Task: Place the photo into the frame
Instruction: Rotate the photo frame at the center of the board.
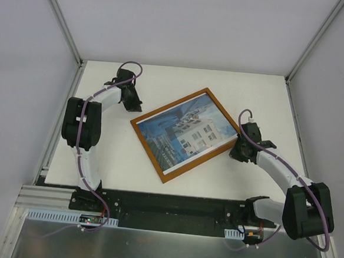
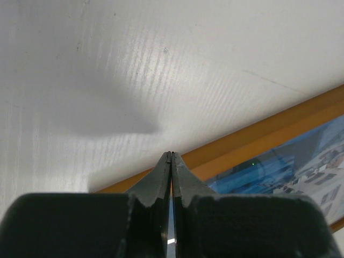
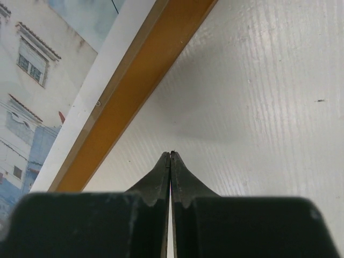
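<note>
The frame [image 1: 147, 151], orange-brown wood, lies flat and turned at an angle in the middle of the white table [image 1: 111, 154]. The photo [image 1: 185, 134], white buildings on blue, shows inside it, print side up. My left gripper [image 1: 133, 107] is shut with nothing in it, just off the frame's left corner. The left wrist view shows its tips [image 2: 171, 155] over bare table just beside the orange rail [image 2: 269, 129]. My right gripper [image 1: 237, 152] is shut and empty beside the right corner. Its tips [image 3: 170, 154] stand over bare table, apart from the rail [image 3: 134, 91] and the photo [image 3: 32, 80].
Pale walls and aluminium posts [image 1: 61, 21] close in the table on three sides. A black rail [image 1: 172, 209] with both arm bases runs along the near edge.
</note>
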`<state>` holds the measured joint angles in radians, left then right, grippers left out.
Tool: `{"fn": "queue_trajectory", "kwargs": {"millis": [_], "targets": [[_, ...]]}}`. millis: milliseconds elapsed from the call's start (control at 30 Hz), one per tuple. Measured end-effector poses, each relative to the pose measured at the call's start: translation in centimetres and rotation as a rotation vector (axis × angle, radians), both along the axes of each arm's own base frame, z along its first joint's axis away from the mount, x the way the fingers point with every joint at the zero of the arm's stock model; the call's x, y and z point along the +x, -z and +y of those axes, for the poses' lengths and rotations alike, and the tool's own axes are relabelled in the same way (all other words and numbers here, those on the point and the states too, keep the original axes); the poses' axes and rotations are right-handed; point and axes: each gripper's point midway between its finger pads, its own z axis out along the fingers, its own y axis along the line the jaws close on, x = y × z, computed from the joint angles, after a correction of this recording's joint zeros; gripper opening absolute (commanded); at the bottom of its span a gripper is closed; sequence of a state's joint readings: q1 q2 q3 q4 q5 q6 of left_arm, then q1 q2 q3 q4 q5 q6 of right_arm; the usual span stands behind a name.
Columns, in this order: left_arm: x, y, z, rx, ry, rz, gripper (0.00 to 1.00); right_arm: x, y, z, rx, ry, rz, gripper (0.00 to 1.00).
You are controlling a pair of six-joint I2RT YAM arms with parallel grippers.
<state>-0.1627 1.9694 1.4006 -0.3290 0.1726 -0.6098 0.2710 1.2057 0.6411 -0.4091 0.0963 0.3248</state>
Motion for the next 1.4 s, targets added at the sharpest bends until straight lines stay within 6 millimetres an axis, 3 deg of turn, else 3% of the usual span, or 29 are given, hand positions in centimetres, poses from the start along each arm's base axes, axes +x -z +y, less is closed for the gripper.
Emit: {"fn": "queue_trajectory", "kwargs": {"millis": [333, 567, 733, 1000, 1100, 1400], "targets": [[-1.0, 2.3, 0.3, 0.018, 0.011, 0.052, 0.0, 1.4, 2.6, 0.6, 0.042, 0.028, 0.043, 0.01], [-2.4, 2.8, 0.1, -0.026, -0.042, 0.039, 0.0, 4.7, 2.5, 0.9, 0.08, 0.047, 0.032, 0.01], [-6.5, 2.8, -0.2, -0.064, -0.088, 0.025, 0.0, 8.2, 2.3, 1.8, 0.098, 0.036, 0.045, 0.01], [-14.5, 3.1, -4.9, -0.067, 0.044, 0.019, 0.0, 12.5, 2.2, 2.6, 0.092, 0.014, 0.056, 0.01], [-15.7, 3.1, -5.1, -0.079, 0.055, 0.013, 0.0, 13.0, 2.2, 3.0, 0.092, 0.005, 0.054, 0.01], [-15.7, 3.1, -5.0, -0.082, 0.049, 0.009, 0.0, 11.9, 2.3, 3.1, 0.088, -0.008, 0.024, 0.01]]}}
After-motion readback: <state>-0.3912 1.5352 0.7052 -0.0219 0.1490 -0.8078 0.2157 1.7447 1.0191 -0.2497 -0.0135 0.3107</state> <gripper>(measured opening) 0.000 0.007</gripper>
